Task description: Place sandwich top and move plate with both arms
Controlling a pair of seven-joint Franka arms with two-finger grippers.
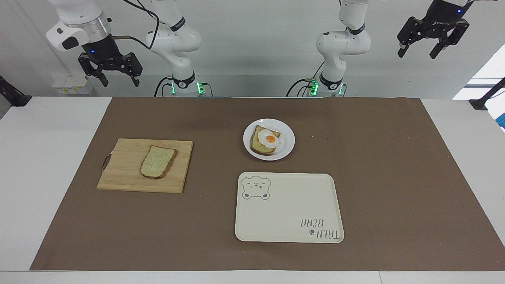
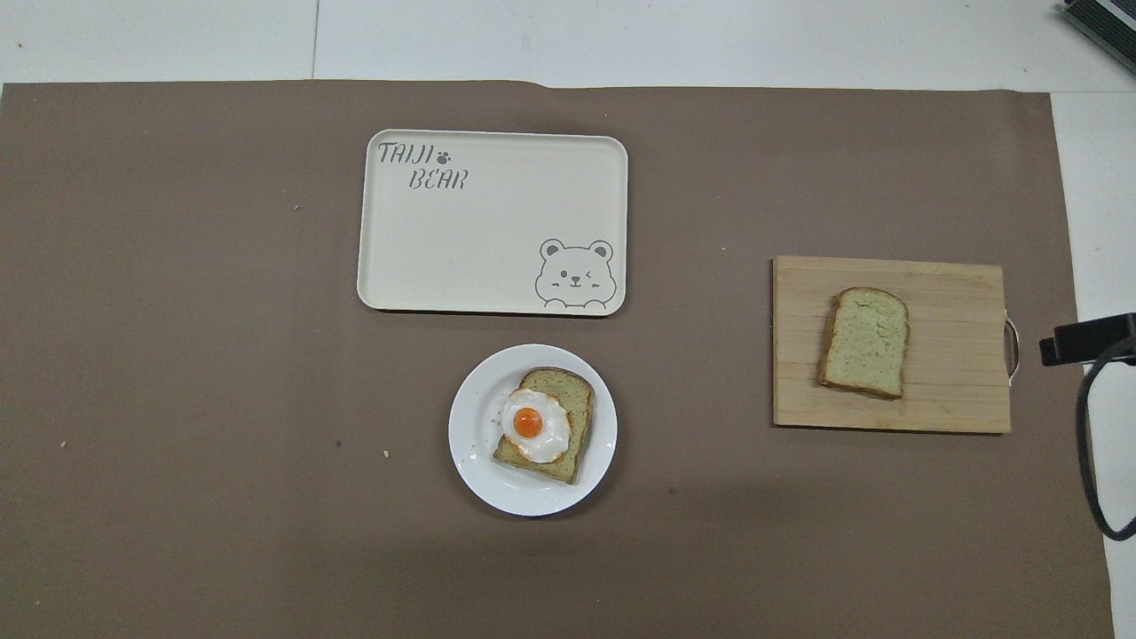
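The right tool hangs high in the air with its fingers spread and nothing between them, about midway between the front and back of the tabletop at the right arm's end. About as far from the robots as that tool lies a wooden cutting board on the brown mat, and the sandwich top rests flat on that board, well apart from both tools. Toward the middle of the mat, between the two tools and well below them, sits the plate, carrying a bread slice with a fried egg on top. Just beside the plate, farther from the robots, lies a cream tray with a bear drawing in one corner. The left tool is raised high past the left arm's end of the mat, its fingers also parted and gripping nothing; it waits there, well apart from the plate. In the overhead view only a black part of the right arm shows beside the board's handle.
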